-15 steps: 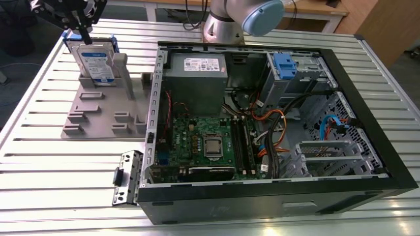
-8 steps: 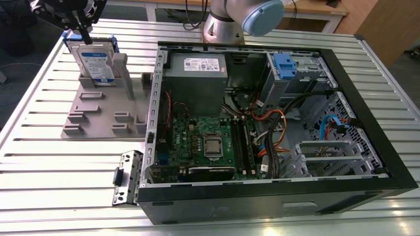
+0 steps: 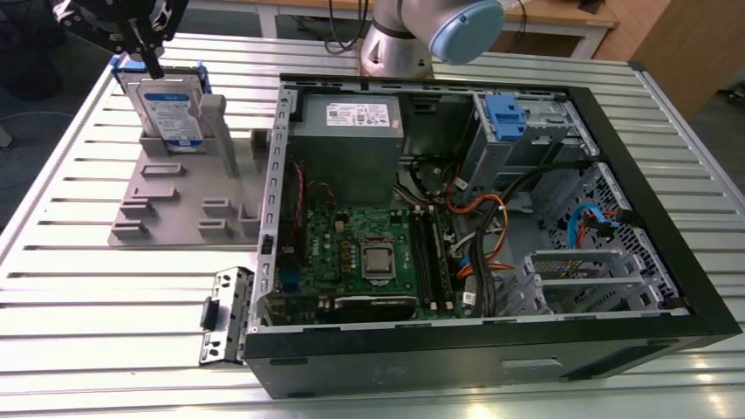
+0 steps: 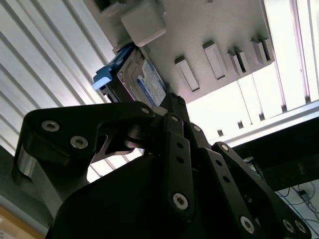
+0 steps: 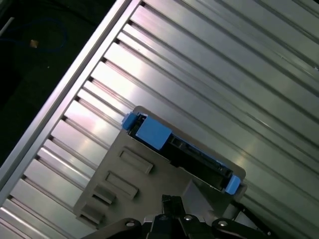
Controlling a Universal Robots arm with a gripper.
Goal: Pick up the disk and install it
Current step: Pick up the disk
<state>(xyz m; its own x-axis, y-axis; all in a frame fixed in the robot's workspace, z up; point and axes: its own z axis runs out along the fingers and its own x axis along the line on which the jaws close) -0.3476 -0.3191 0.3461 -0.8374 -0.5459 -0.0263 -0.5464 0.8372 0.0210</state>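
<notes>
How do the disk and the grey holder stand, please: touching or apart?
Touching. The exterior view shows the disk standing upright in a slot of the grey holder.

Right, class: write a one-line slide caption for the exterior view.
The gripper hangs close over the disk, upright in a grey holder beside the open computer case.

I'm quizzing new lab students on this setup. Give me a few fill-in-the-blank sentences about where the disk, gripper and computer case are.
1. The disk stands ____ in the grey holder.
2. In the exterior view, the gripper hangs just ____ the disk.
3. The grey holder sits to the exterior view's ____ of the open computer case.
Missing words: upright; above; left.
</notes>
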